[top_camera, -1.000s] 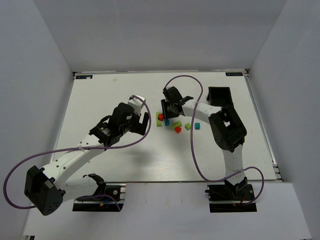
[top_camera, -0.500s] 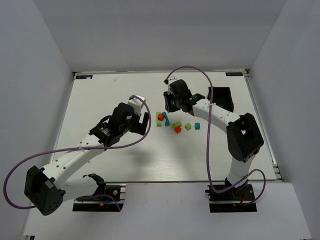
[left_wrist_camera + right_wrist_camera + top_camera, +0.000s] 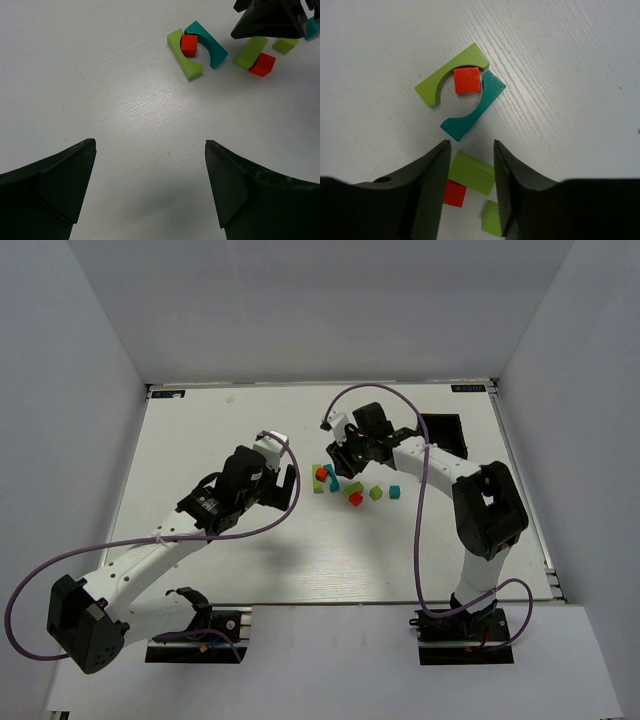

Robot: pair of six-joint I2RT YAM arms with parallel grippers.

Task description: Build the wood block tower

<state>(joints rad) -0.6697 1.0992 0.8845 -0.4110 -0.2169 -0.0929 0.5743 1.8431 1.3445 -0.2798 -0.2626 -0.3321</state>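
right arm [image 3: 430, 462] is nearer | right fingers [image 3: 432, 185] half spread, nothing pinched, lime block [image 3: 472, 172] straight under the gap, long side roughly finger to finger | no tower yet, red cube [image 3: 467, 80] tucked between lime arch [image 3: 432, 86] and teal arch [image 3: 476, 112] just ahead | left fingers [image 3: 50, 185] wide, blocks [image 3: 182, 60] well ahead | smooth white bench [image 3: 560, 75], I'd say room enough
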